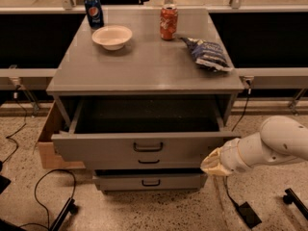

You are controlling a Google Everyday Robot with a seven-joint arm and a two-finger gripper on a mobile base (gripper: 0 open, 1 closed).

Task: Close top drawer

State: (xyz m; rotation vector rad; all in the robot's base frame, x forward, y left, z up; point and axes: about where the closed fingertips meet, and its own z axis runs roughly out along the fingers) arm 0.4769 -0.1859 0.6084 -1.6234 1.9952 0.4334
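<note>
Top drawer [106,148] pulled open, gripper [212,164] at its front's right end (jaws' state, cannot tell)

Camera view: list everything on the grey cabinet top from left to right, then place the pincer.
Blue soda can → shallow white bowl → orange soda can → crumpled dark blue snack bag. The pincer sits lower, by the right front corner of the open grey top drawer.

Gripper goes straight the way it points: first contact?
Likely the top drawer, right end of its front. The gripper sits just right of it, pointing left. Depth is unclear, so it may pass in front.
</note>
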